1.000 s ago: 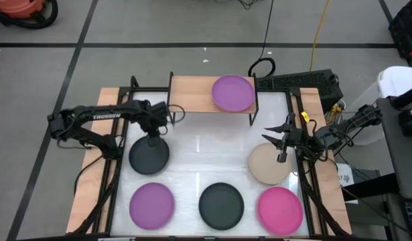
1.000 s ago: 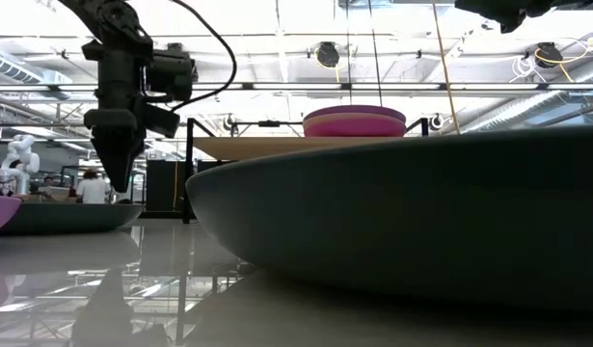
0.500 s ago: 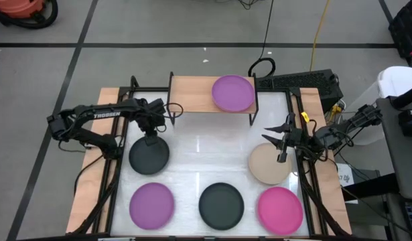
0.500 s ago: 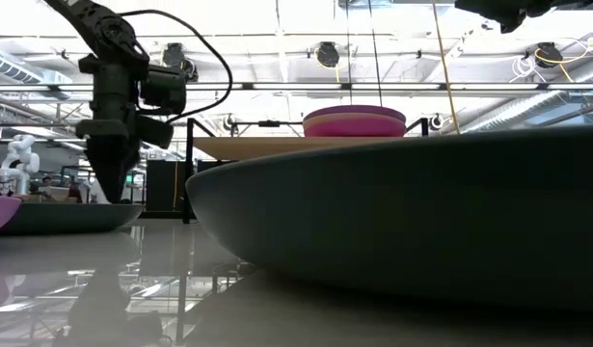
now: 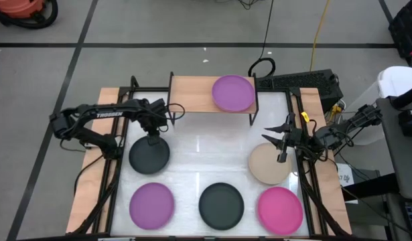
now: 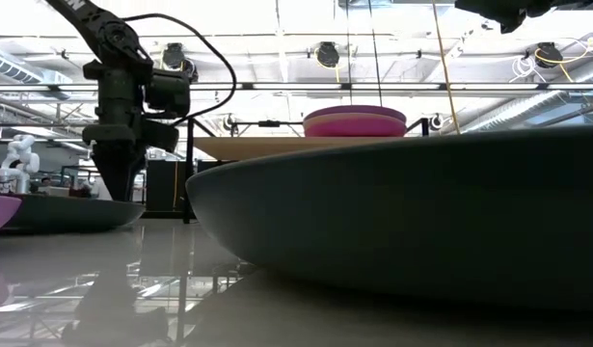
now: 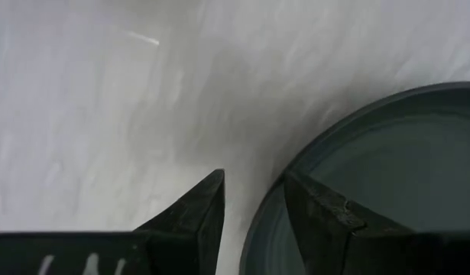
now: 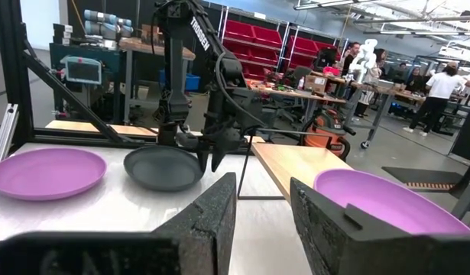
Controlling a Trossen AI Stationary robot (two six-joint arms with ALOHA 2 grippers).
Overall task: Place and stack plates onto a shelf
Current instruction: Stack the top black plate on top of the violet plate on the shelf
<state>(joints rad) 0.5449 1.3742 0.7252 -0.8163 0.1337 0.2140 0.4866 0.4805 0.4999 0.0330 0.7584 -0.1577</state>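
My left gripper (image 5: 153,138) is open and low at the far rim of a dark grey plate (image 5: 149,155). In the left wrist view one finger (image 7: 320,218) stands inside the rim (image 7: 259,221) and the other finger (image 7: 200,218) outside it. My right gripper (image 5: 281,151) waits open above the beige plate (image 5: 268,166). The wooden shelf (image 5: 192,94) carries a purple plate (image 5: 233,93) stacked on a magenta one (image 6: 354,126). Along the near edge lie a purple plate (image 5: 152,205), a dark grey plate (image 5: 221,204) and a magenta plate (image 5: 280,209), each flat on its base.
Black frame rails (image 5: 114,167) run along both sides of the white tabletop (image 5: 206,150). The shelf's left half is bare wood. Cables and a black box (image 5: 306,82) lie beyond the far right corner. People stand in the room behind (image 8: 441,84).
My left gripper has come down toward the far rim of the dark grey plate, its fingertips dropping from above the plate to the level of the rim. The plates have stayed where they were.
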